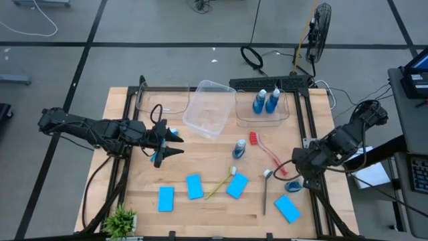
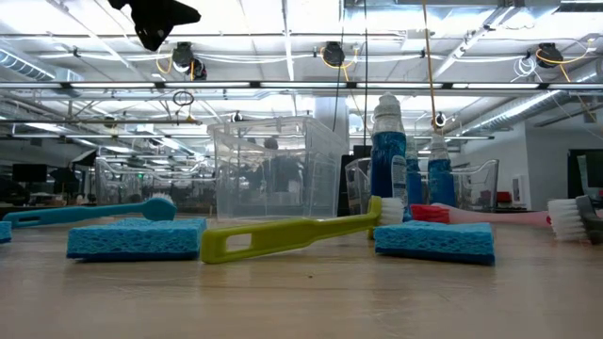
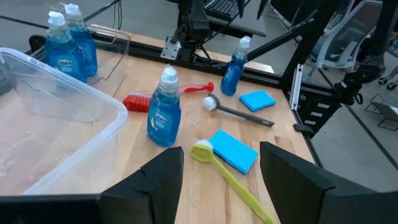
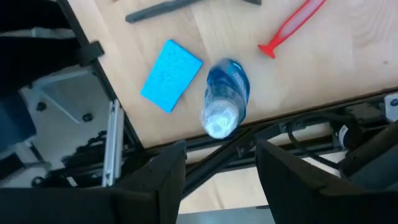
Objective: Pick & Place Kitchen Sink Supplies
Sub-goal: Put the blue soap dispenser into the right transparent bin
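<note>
1. The left gripper (image 1: 175,144) hangs at centre-left of the high view with its fingers (image 3: 155,180) spread apart and nothing between them, touching nothing.
2. The right gripper (image 1: 299,175) sits at the right-hand table edge, its jaws parted and empty, just above a standing bottle (image 4: 224,96) that it does not touch.
3. In the high view that arm covers most of this bottle, so only a bit of blue shows there.
4. The largest clear tub (image 1: 208,107) lies tilted at upper centre. To its right, a second tub (image 1: 284,112) holds two bottles (image 1: 265,101) upright.
5. A third tub (image 1: 144,100) at upper left is hard to read. I cannot tell what is in it.
6. Another bottle (image 1: 239,148) stands alone on the table's middle, blue liquid under a white cap.
7. Four flat blue sponges lie along the lower part: one (image 1: 166,198) furthest left, one (image 1: 194,187) next, one (image 1: 237,185) at centre and one (image 1: 287,208) at lower right.
8. The red brush (image 1: 266,152) lies slanted right of centre. The grey brush (image 1: 265,193) lies below it.
9. The yellow brush (image 1: 219,183) lies between two sponges.
10. In the low view a blue brush (image 2: 89,212) shows at far left, its handle cut off by the frame edge.
</note>
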Available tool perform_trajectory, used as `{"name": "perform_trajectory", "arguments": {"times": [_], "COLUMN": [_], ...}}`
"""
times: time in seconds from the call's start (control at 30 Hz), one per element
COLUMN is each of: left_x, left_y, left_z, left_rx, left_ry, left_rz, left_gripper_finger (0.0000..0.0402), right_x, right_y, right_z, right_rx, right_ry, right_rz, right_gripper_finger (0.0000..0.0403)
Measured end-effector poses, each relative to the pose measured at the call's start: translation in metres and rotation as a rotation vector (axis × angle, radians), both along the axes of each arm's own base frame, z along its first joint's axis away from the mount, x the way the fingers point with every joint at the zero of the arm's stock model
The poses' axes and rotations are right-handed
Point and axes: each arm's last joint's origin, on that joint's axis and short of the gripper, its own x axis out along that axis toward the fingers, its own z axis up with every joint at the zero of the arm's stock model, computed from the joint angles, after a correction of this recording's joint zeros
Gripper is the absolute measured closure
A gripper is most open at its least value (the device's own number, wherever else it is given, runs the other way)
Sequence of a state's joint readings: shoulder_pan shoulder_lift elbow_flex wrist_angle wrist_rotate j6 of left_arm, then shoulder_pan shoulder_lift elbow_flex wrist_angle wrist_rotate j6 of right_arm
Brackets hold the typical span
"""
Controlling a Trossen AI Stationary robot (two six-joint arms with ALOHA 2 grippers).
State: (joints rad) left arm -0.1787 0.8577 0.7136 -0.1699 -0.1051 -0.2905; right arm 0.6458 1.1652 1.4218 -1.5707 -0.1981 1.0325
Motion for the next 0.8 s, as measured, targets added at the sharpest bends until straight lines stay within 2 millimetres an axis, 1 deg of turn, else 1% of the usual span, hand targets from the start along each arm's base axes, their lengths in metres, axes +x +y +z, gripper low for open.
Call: {"name": "perform_trajectory", "arguments": {"times": [0.17,0.27,0.33,0.5,0.6,0.7,0.8], "left_x": [0.000,0.000,0.000,0.000,0.000,0.000,0.000], "left_y": [0.000,0.000,0.000,0.001,0.001,0.002,0.002], "left_z": [0.000,0.000,0.000,0.000,0.000,0.000,0.000], "left_rx": [0.000,0.000,0.000,0.005,0.012,0.018,0.016], "left_ry": [-0.001,-0.001,-0.001,-0.002,-0.004,-0.005,-0.005], "left_rz": [0.000,0.000,0.001,0.019,0.041,0.059,0.060], "left_gripper_finger": [0.0188,0.0188,0.0188,0.0188,0.0188,0.0188,0.0188], "right_x": [-0.005,-0.005,-0.004,0.000,-0.001,-0.004,-0.005], "right_y": [0.006,0.011,0.015,0.028,0.031,0.029,0.028], "right_z": [-0.001,-0.003,-0.010,-0.035,-0.047,-0.053,-0.054], "right_rx": [-0.048,-0.041,-0.032,0.024,0.012,-0.016,-0.046], "right_ry": [-0.039,-0.057,-0.059,-0.061,-0.036,-0.011,-0.018], "right_rz": [0.046,0.070,0.088,0.147,0.146,0.145,0.143], "right_gripper_finger": [0.0220,0.0220,0.0220,0.0220,0.0220,0.0222,0.0232]}}
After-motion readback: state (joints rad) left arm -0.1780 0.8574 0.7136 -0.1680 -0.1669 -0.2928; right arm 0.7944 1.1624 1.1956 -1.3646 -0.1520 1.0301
